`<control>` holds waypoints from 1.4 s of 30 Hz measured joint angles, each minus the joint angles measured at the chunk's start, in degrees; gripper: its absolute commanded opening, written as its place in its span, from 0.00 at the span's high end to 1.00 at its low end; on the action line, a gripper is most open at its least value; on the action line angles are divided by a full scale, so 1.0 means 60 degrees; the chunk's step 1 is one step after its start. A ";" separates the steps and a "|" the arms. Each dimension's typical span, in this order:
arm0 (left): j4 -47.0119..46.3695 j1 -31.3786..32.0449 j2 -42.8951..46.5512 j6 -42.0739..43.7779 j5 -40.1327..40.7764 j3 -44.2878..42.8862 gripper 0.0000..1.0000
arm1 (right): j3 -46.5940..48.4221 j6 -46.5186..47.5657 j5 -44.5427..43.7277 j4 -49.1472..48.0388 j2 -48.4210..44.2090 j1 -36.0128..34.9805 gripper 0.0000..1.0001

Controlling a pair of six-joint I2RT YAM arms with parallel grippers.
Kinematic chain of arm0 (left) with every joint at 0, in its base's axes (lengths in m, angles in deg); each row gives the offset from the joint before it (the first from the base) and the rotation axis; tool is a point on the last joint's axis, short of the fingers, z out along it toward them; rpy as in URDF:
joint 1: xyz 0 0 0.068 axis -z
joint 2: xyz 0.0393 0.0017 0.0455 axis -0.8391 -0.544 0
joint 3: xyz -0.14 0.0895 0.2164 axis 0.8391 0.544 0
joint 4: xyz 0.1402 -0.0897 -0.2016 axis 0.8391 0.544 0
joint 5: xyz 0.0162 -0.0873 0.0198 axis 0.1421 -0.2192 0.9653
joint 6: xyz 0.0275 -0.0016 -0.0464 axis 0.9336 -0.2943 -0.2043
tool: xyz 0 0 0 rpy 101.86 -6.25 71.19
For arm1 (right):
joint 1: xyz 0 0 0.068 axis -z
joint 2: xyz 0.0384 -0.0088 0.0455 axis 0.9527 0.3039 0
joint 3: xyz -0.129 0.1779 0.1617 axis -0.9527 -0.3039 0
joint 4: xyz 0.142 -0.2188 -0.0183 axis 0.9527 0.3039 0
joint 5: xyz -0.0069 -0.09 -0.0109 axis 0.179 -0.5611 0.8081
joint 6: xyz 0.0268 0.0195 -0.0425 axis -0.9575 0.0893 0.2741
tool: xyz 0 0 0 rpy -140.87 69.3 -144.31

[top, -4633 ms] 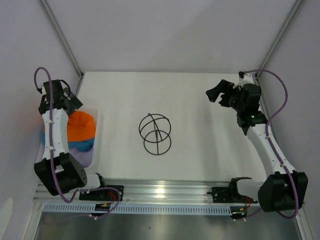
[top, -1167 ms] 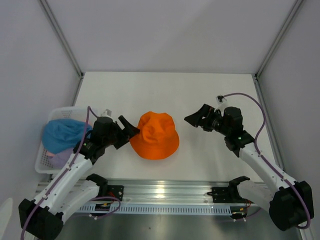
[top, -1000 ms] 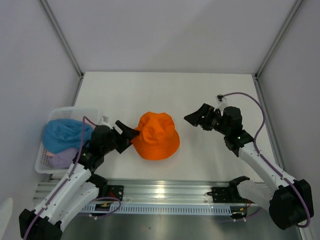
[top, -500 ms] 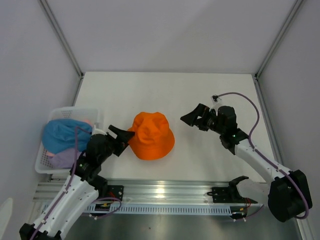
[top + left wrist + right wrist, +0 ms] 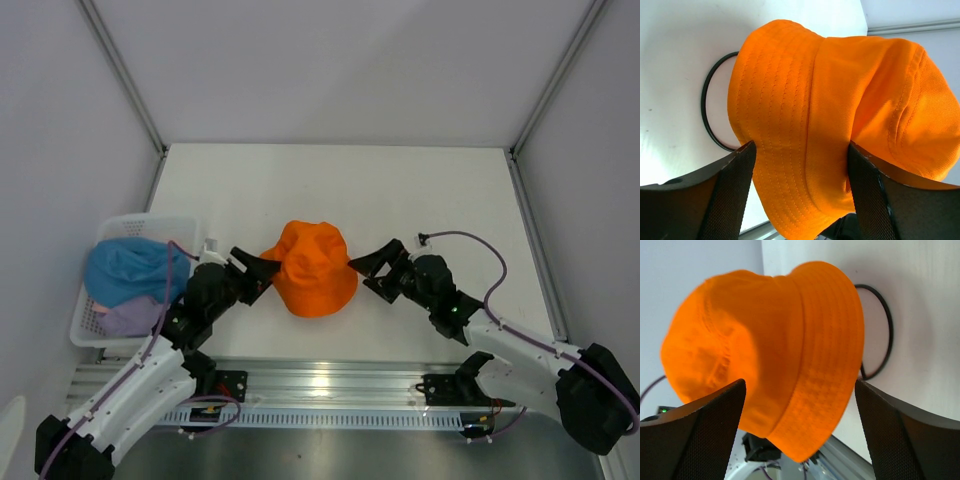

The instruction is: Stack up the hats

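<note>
Orange hat [image 5: 312,268] drapes a black wire frame [image 5: 710,110] mid-table [image 5: 420,190], toward the near edge, between the left tool [image 5: 262,277] and right tool [image 5: 368,277], both spread wide. At the left edge, a white basket [image 5: 150,222] holds a blue hat [image 5: 125,268] and a lavender hat [image 5: 125,318].

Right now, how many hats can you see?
3: orange hat in the middle, over the wire frame; blue hat and purple hat in the basket. Another may hide beneath.

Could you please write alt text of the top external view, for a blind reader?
An orange hat sits in the middle of the table between the open left gripper and open right gripper. At the left, a white basket holds a blue hat and a purple hat.
</note>
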 measured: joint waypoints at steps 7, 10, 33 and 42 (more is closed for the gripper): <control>-0.0678 0.0233 -0.0117 -0.0466 0.0095 0.0295 0.29 | -0.0579 -0.0940 -0.1045 -0.1126 0.0375 -0.0503 0.20; -0.0678 0.0244 -0.0113 -0.0463 0.0127 0.0295 0.29 | -0.0572 -0.1071 -0.1140 -0.1217 0.0863 -0.0816 0.20; 0.1326 0.0280 0.0375 -0.0321 0.0780 -0.0284 0.01 | -0.0579 -0.1355 -0.2288 -0.2208 0.1971 -0.1410 1.00; 0.2994 -0.0656 0.0539 0.0572 0.0896 -0.1177 0.02 | -0.0605 -0.0135 -0.2430 -0.2397 0.2095 -0.1475 1.00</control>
